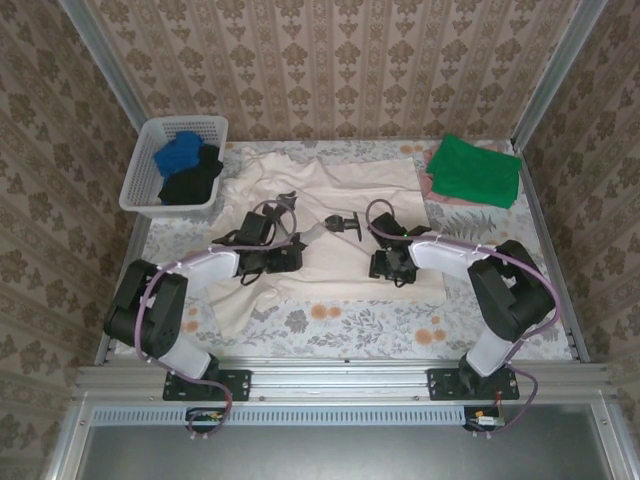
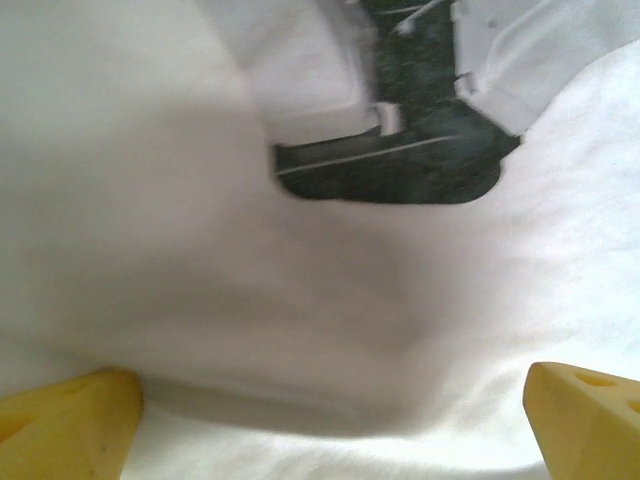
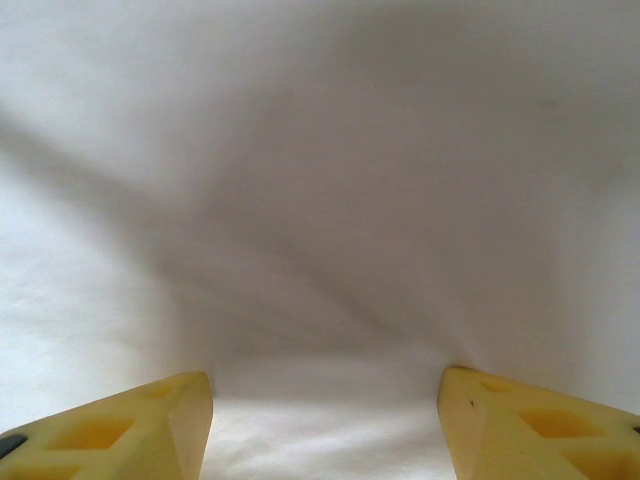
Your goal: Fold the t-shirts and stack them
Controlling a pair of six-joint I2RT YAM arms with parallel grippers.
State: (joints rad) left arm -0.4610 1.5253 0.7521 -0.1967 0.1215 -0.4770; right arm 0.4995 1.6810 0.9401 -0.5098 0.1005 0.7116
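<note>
The cream t-shirt [image 1: 330,280] lies spread flat just right of the white basket [image 1: 135,185]. Its long axis seems to run from left to right in front of my bases. Both grippers hang low over its middle, with cloth straight beneath them. My left gripper [image 2: 330,420], on the basket side, stands wide open. My right gripper [image 3: 325,425], farther from the basket, is parted with nothing between its fingers. Neither arm looks nearer a hem, so the next fold probably needs both. The overhead view takes in a green t-shirt [image 1: 472,168] on a pink one [image 1: 428,185], well right of the basket, and blue [image 1: 180,152] and black [image 1: 195,180] shirts inside it. The left wrist view instead brings a dark part of the cream t-shirt's print close ahead.
</note>
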